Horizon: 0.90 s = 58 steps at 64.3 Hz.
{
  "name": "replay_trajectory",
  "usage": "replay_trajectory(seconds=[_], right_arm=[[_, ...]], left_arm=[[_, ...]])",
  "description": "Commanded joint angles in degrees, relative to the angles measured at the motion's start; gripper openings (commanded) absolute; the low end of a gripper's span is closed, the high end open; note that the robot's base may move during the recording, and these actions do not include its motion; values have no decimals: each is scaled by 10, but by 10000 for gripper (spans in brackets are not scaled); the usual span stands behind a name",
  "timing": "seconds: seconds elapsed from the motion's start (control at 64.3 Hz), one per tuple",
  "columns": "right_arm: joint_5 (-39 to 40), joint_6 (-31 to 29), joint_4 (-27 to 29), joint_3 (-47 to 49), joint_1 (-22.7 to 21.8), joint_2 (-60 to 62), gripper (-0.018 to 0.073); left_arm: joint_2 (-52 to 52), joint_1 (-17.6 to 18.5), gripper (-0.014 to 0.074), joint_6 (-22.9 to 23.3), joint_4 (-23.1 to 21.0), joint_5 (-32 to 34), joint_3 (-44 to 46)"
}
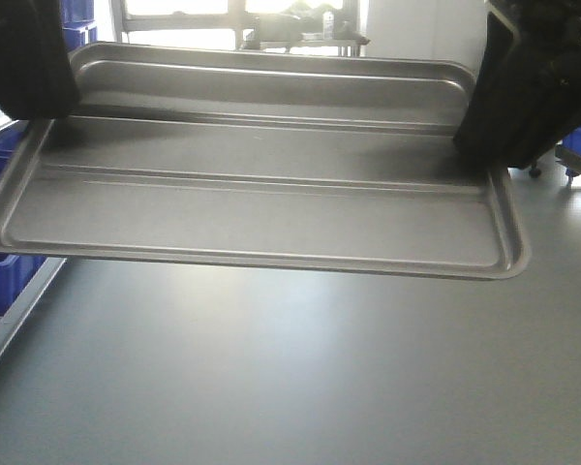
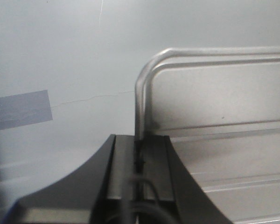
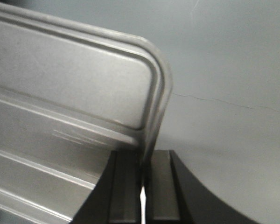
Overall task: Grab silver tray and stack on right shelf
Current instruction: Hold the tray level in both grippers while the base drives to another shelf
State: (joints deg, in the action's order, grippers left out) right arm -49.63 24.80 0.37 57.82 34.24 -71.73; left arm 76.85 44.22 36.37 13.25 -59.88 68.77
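The silver tray is a shiny rectangular metal pan with rounded corners, a low raised rim and two long parallel ridges along its floor. It is carried in the air, open side up. The left tool and right tool each clamp one short rim.

Warehouse with blue storage bins

Open grey floor lies below the silver tray; blue bins crowd the left edge.
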Motion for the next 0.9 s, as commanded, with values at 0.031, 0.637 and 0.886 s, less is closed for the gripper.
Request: replay_trajectory(seconds=[0.031, 0.637, 0.886], right_arm=[[15, -16, -9, 19, 1, 16, 57], [14, -16, -9, 19, 1, 16, 57], [14, -16, -9, 19, 1, 16, 57]], left_arm=[[-17, 5, -101, 1, 17, 18, 19], [-17, 5, -101, 1, 15, 18, 19], [-17, 5, -101, 1, 15, 18, 19]])
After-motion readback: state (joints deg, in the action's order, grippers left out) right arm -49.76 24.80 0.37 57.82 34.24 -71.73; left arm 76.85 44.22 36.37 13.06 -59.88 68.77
